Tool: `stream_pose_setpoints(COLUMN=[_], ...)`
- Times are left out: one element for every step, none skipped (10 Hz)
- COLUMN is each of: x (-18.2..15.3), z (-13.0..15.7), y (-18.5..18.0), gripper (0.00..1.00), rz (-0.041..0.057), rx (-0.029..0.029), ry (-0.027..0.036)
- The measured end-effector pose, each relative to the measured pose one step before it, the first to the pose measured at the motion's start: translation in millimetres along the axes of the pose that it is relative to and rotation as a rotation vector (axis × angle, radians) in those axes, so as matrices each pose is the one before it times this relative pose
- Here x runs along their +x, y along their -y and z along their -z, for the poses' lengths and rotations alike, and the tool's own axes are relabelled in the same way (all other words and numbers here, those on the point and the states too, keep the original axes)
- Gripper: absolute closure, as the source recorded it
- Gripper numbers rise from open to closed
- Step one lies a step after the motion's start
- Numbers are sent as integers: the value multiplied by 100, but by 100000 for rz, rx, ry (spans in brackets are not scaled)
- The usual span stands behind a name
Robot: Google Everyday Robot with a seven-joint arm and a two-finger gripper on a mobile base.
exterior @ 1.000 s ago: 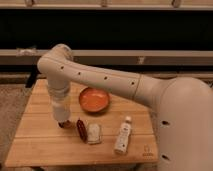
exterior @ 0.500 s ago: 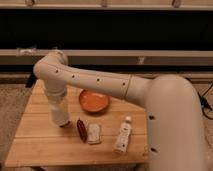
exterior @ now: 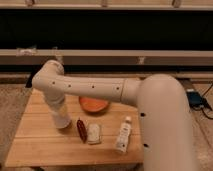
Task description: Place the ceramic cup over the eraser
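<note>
My gripper (exterior: pixel 58 109) hangs at the end of the white arm over the left part of the wooden table (exterior: pixel 35 145). The small white tapered shape there is the arm's own end, above the tabletop. The arm's wrist covers the gripper's fingers. The black eraser is not visible; it may be hidden behind the arm.
An orange bowl (exterior: pixel 94 105) sits mid-table behind the arm. A slim dark red object (exterior: pixel 81 128), a pale whitish block (exterior: pixel 94 133) and a white capped bottle (exterior: pixel 123 136) lie in a row to the right of the gripper. A dark wall runs behind the table.
The gripper has come down a little toward the tabletop at the left. The arm's elbow now fills less of the right side.
</note>
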Motion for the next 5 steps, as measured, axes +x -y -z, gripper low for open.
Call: stream_pose_setpoints(x=[173, 20, 86, 285, 189], z=[-1287, -1241, -826, -499, -153], y=[-61, -99, 28, 41, -5], gripper=[53, 42, 33, 24, 20], rz=[-249, -752, -752, -1042, -555], rx=[976, 973, 1145, 1407, 937], ry=[-2756, -2532, -1848, -2160, -983])
